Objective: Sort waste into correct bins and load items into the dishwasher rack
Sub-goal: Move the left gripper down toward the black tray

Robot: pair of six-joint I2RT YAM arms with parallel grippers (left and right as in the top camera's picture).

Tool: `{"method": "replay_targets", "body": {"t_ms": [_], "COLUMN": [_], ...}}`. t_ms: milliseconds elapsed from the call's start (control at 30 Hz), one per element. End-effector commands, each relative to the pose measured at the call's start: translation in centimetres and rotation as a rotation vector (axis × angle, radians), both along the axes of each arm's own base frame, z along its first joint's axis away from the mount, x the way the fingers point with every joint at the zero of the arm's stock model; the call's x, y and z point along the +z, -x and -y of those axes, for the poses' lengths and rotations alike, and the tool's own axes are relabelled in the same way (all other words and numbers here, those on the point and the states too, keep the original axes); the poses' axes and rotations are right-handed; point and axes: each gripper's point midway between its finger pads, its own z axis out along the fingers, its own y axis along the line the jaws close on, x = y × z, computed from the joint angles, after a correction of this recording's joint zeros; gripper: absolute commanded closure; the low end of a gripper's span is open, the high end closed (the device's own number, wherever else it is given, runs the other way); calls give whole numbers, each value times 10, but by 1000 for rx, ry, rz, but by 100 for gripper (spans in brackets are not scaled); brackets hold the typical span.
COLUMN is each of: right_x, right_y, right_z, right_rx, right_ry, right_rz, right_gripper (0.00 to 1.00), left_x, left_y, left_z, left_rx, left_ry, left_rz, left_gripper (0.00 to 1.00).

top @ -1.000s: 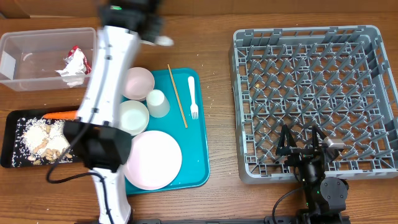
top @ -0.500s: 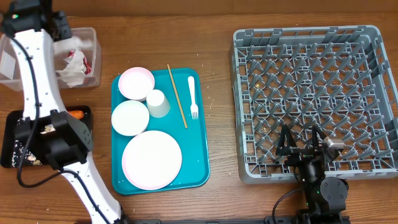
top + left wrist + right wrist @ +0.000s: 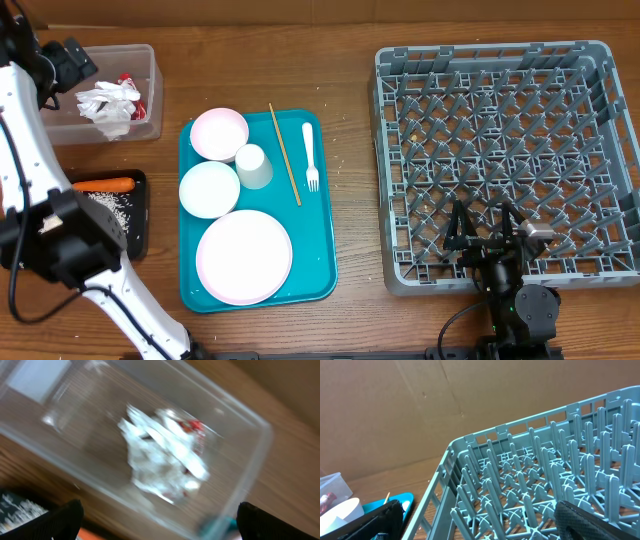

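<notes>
With napkins (image 3: 160, 467) laid in the tub (image 3: 90, 435) as waste, the left end effector (image 3: 159, 517) is held apart above it, the right end effector (image 3: 480, 522) apart by the rack (image 3: 530, 475).

A brown wooden table (image 3: 352, 310) with fine grain running side to side fills the overhead view almost from edge to edge, its tone shifting between mid-brown and a warmer reddish brown. The light on it is soft and even, casting only faint shadows. In the right wrist view a flat, brown, cardboard-like panel (image 3: 395, 405) rises behind the table, crossed by slanted creases and a few small dark marks. The left wrist view shows the same wood blurred.
</notes>
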Motion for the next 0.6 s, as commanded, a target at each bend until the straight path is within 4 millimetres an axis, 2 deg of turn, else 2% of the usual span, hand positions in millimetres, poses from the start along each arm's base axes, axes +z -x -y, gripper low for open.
{"method": "replay_targets", "body": {"t_ms": [0, 67, 100, 133, 200, 300, 400, 467, 567], "right_x": [-1, -1, -1, -1, -1, -1, -1, -1, -1], "right_y": [0, 0, 0, 0, 0, 0, 0, 0, 0], "right_z": [4, 4, 4, 4, 4, 4, 4, 4, 4], "right_rx": [-19, -19, -19, -19, -19, -19, -19, -19, -19], "right_ry": [3, 3, 3, 3, 3, 3, 3, 3, 3], "right_rz": [7, 7, 7, 7, 7, 7, 7, 7, 7], "right_gripper": [0, 0, 0, 0, 0, 0, 0, 0, 0], "left_x": [85, 108, 114, 125, 136, 144, 147, 151, 152], "left_y": [20, 36, 43, 59, 80, 114, 153, 163, 176], "left_z": [61, 94, 102, 115, 124, 123, 112, 108, 112], "left_rx": [-54, -128, -141, -154, -160, -107, -8, 8, 14], "left_ry": [209, 316, 338, 363, 356, 287, 200, 162, 156], "left_rz": [184, 211, 212, 205, 186, 133, 56, 56, 53], "left_gripper": [0, 0, 0, 0, 0, 0, 0, 0, 0]}}
